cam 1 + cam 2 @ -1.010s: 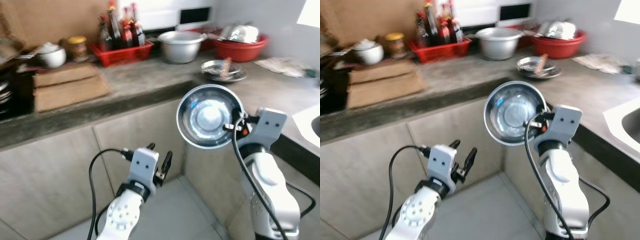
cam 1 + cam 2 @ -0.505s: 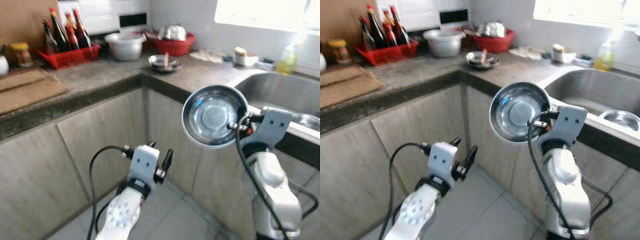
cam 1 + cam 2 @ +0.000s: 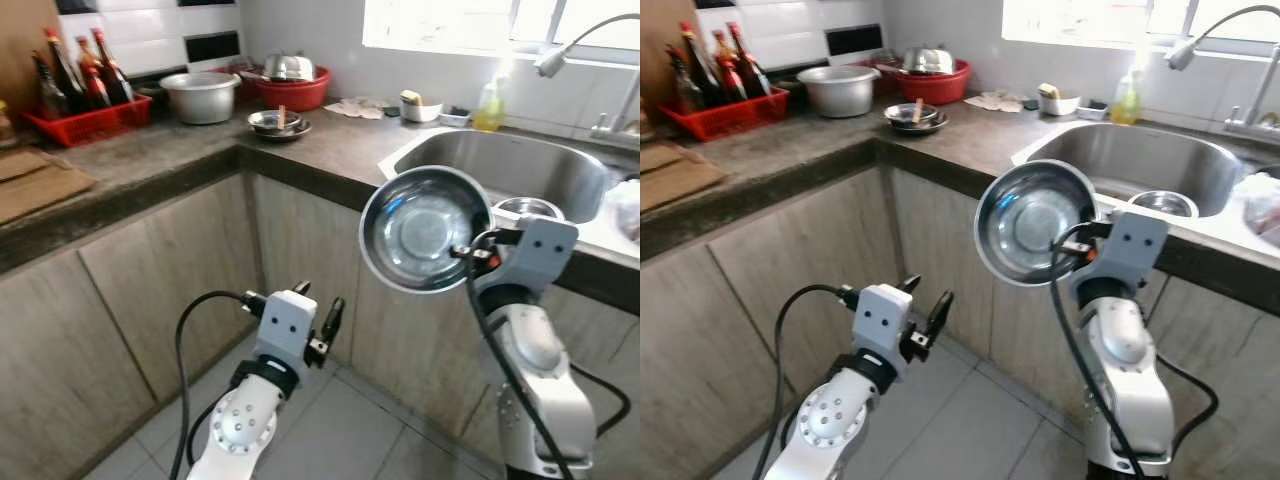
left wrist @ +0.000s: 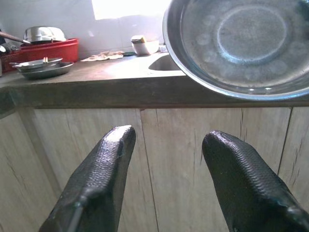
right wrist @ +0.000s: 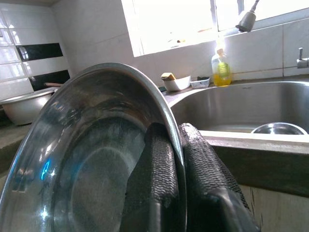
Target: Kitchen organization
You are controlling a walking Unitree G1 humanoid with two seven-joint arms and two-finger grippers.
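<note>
You are partway through the job: one shiny metal bowl (image 3: 426,231) is already picked up, but it has not been put anywhere yet. Your right gripper (image 5: 177,159) pinches the bowl's rim, one black finger inside and one outside, and holds the bowl up on its edge in the air, in front of the cupboard doors and just short of the sink (image 3: 500,165). The bowl is round, silver and bright, with a flat bottom and small marks or drops on the inside; it looks empty. I think the sink is where you are taking it, since another small metal bowl (image 3: 528,208) already sits in there. Your left gripper (image 3: 316,322) is held level in front of the cupboard doors, a little below the counter top, with its fingers spread apart and nothing between them. A lot is left to tidy on the counter (image 3: 190,150): a stack of plates (image 3: 277,124), a grey pot (image 3: 201,97), a red tub (image 3: 295,92) with dishes, and a red tray of bottles (image 3: 78,100).
</note>
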